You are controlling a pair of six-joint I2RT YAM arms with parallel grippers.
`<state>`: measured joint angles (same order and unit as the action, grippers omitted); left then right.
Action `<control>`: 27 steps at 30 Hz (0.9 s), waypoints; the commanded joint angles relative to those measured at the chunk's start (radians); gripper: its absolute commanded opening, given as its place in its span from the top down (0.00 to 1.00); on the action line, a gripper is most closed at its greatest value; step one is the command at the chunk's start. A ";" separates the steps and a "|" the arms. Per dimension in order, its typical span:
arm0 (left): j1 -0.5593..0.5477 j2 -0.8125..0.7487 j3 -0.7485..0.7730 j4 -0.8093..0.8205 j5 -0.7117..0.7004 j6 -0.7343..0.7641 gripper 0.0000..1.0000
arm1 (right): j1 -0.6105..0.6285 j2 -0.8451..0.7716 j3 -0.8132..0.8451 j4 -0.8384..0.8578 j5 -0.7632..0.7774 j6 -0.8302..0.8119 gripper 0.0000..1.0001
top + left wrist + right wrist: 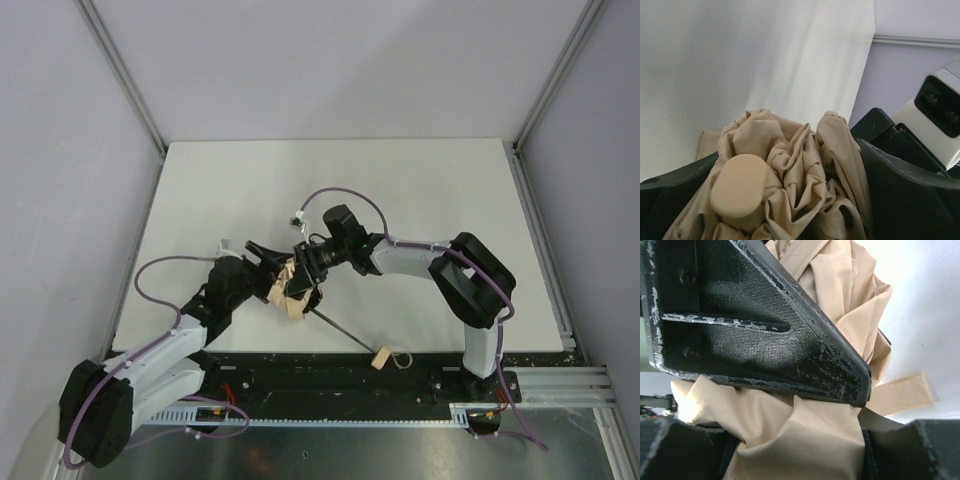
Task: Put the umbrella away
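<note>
The umbrella (295, 300) is a crumpled beige bundle at mid-table. Its thin dark shaft (345, 333) runs to the tan handle (381, 357) with its loop at the front edge. My left gripper (272, 272) stands open from the left. In the left wrist view its jaws sit wide on either side of the umbrella fabric (790, 150) and the rounded tan end cap (737, 187). My right gripper (303, 272) comes in from the right, shut on the fabric. In the right wrist view the cloth (790, 440) is pinched between the black fingers (805, 355). A beige strap (902, 392) sticks out of the bundle.
The white table (400, 190) is fenced by grey walls with metal posts at the back corners. A black rail (330, 385) runs along the front edge, just beyond the handle. The right arm's white housing (940, 105) is close beside my left gripper.
</note>
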<state>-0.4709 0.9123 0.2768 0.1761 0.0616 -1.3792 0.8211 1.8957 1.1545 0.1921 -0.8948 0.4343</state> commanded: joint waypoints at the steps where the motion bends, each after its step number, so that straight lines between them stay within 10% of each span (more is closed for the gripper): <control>1: -0.044 0.001 0.062 0.027 0.006 0.065 0.08 | 0.010 -0.019 0.036 0.183 -0.139 0.134 1.00; 3: -0.047 0.017 0.068 0.040 0.013 0.061 0.16 | 0.013 -0.033 0.038 0.155 -0.136 0.120 1.00; 8: -0.060 0.017 0.071 0.069 -0.023 0.055 0.72 | 0.040 -0.060 0.086 -0.074 -0.064 -0.055 1.00; 11: -0.061 0.016 0.072 0.071 -0.038 0.044 0.93 | 0.044 -0.109 0.092 -0.220 0.036 -0.147 0.79; 17: -0.056 0.009 0.071 0.145 -0.080 0.027 1.00 | 0.051 -0.258 0.091 -0.446 0.305 -0.175 0.18; 27: -0.027 0.010 0.135 0.332 -0.097 0.015 1.00 | -0.044 -0.595 0.017 -0.530 0.481 0.065 0.01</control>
<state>-0.5182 0.9291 0.3485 0.3470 0.0063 -1.3437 0.8139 1.4521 1.1755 -0.3000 -0.5011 0.3889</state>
